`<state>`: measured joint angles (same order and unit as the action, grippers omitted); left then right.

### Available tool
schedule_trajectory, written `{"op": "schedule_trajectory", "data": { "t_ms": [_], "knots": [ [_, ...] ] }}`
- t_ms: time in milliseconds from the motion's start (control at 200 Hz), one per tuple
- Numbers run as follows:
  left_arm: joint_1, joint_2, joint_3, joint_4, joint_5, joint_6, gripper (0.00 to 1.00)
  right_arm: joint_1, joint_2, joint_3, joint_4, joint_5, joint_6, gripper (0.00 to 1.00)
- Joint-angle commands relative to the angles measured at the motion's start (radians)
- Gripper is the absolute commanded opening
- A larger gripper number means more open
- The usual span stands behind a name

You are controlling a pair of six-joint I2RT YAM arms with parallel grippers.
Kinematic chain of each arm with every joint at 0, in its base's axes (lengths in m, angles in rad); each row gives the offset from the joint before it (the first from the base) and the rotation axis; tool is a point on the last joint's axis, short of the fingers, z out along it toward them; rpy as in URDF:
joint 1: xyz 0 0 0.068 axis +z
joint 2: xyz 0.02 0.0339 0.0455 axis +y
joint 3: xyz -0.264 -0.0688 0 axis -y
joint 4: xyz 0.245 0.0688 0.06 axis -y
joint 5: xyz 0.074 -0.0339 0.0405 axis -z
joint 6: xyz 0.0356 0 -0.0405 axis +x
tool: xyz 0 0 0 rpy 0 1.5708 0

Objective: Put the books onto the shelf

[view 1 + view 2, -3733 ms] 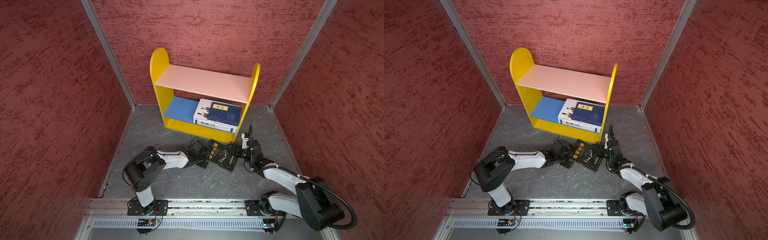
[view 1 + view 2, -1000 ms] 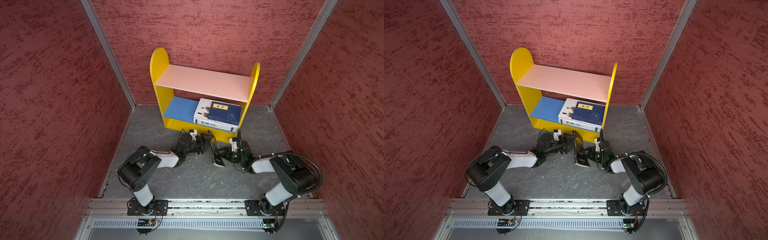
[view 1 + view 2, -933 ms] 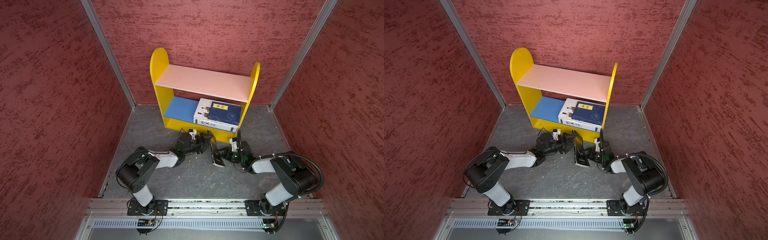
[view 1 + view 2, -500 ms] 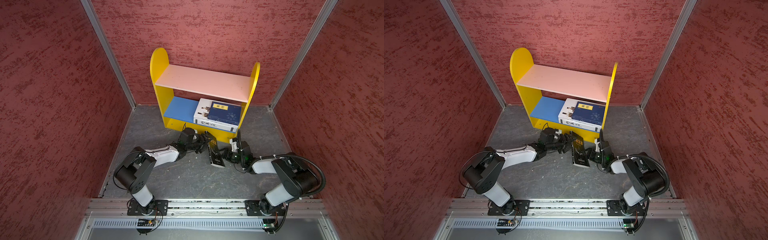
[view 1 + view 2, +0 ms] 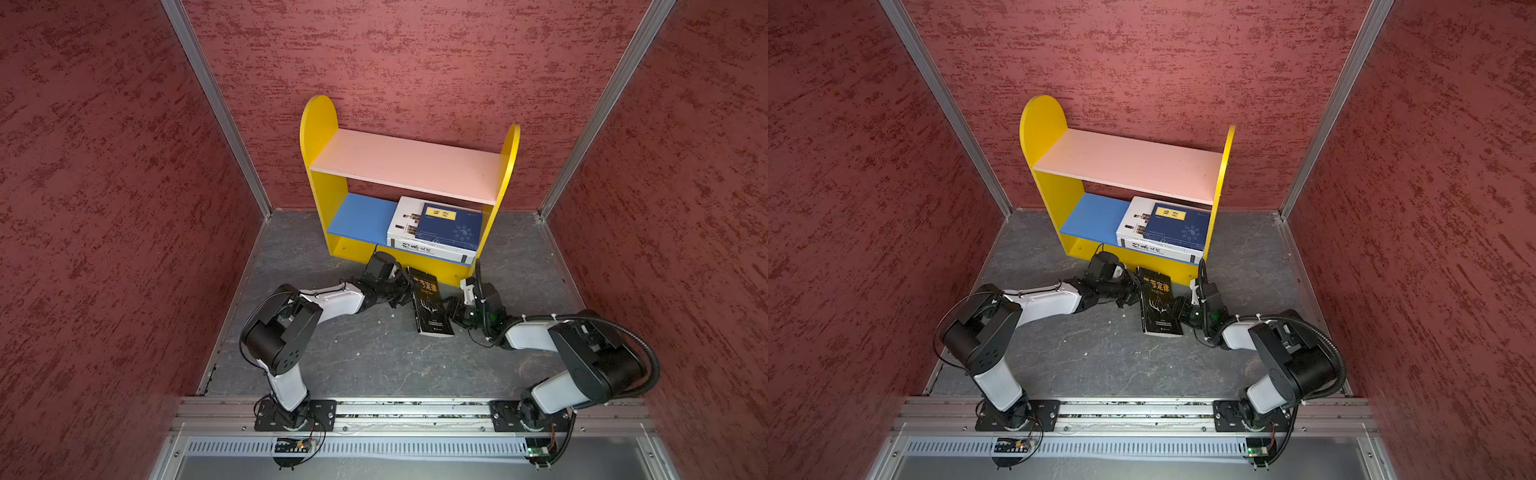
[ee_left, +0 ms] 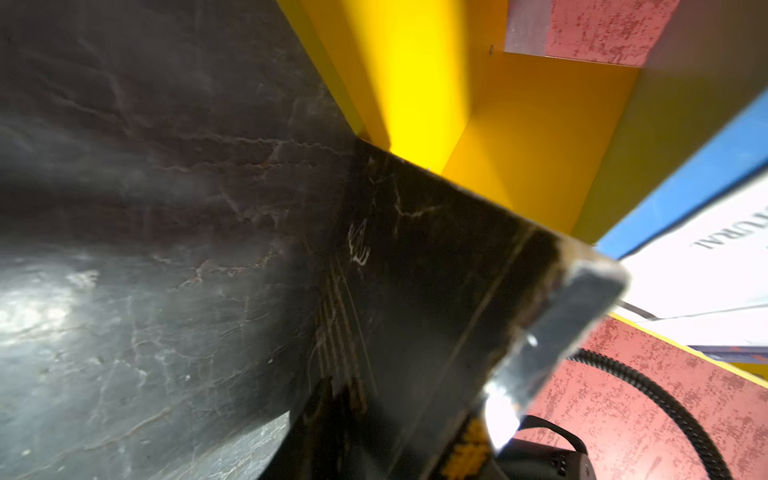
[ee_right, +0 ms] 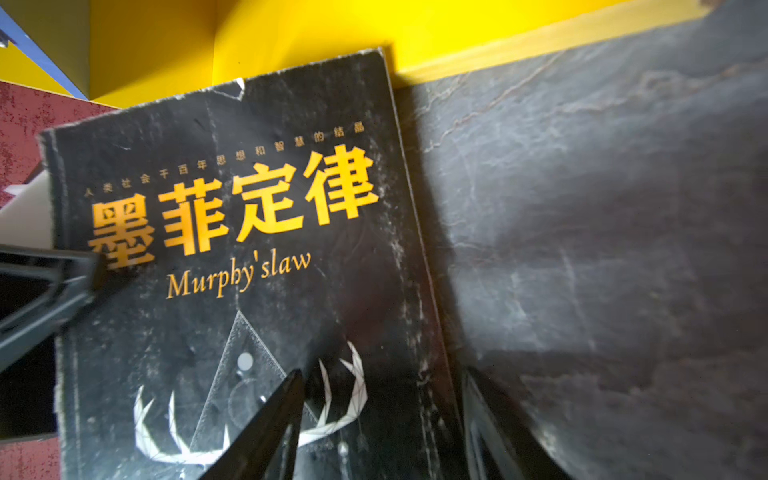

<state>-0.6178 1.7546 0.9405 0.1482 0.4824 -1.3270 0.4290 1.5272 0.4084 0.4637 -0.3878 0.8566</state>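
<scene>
The black book [image 5: 428, 303] with orange characters stands tilted on the floor, its top corner against the yellow base of the shelf [image 5: 409, 164]. My left gripper [image 5: 406, 286] is closing on its upper left edge. One of its fingers [image 7: 45, 286] lies on the cover [image 7: 249, 249] and another finger [image 6: 322, 415] presses the back [image 6: 415, 270]. My right gripper [image 5: 454, 309] is open, its jaws [image 7: 382, 374] straddling the book's right edge. A navy book [image 5: 451, 226] lies on a white book [image 5: 405, 216] on the blue lower board.
The pink upper board [image 5: 1125, 164] and the left half of the blue lower board [image 5: 1096, 216] are bare. Red textured walls [image 5: 124, 208] enclose the grey floor [image 5: 374, 357] on three sides. The arm bases sit on a rail [image 5: 415, 409] at the front.
My left gripper has moved forward to the book's upper edge and is closing on it. The book has tipped from standing edge-on to showing its cover. My right gripper has loosened slightly.
</scene>
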Motion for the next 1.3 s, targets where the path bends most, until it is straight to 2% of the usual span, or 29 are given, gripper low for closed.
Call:
{"op": "schedule_trajectory", "data": {
  "t_ms": [0, 321, 531, 701, 797, 922, 1132, 1293],
  "knots": [
    [0.003, 0.026, 0.027, 0.017, 0.036, 0.009, 0.35, 0.008, -0.015, -0.014, -0.049, 0.024, 0.006, 0.62],
    [0.003, 0.052, 0.054, -0.038, 0.045, 0.027, 0.27, 0.008, -0.014, -0.006, -0.049, 0.004, 0.002, 0.61],
    [0.004, 0.032, 0.05, -0.065, 0.049, 0.047, 0.15, 0.008, -0.035, 0.005, -0.058, 0.001, 0.002, 0.62],
    [0.008, -0.024, 0.06, -0.159, 0.06, 0.131, 0.06, 0.008, -0.069, 0.012, -0.074, 0.01, 0.018, 0.69],
    [0.013, -0.092, 0.067, -0.256, 0.046, 0.21, 0.02, 0.007, -0.152, 0.015, -0.107, 0.043, 0.037, 0.78],
    [0.035, -0.21, 0.051, -0.327, 0.049, 0.294, 0.01, 0.008, -0.276, 0.026, -0.192, 0.11, 0.048, 0.98],
    [0.112, -0.451, -0.003, -0.368, 0.171, 0.369, 0.0, 0.008, -0.539, 0.09, -0.398, 0.231, 0.048, 0.99],
    [0.224, -0.621, 0.065, -0.444, 0.276, 0.433, 0.0, 0.008, -0.715, 0.179, -0.576, 0.374, 0.041, 0.99]
  ]
}}
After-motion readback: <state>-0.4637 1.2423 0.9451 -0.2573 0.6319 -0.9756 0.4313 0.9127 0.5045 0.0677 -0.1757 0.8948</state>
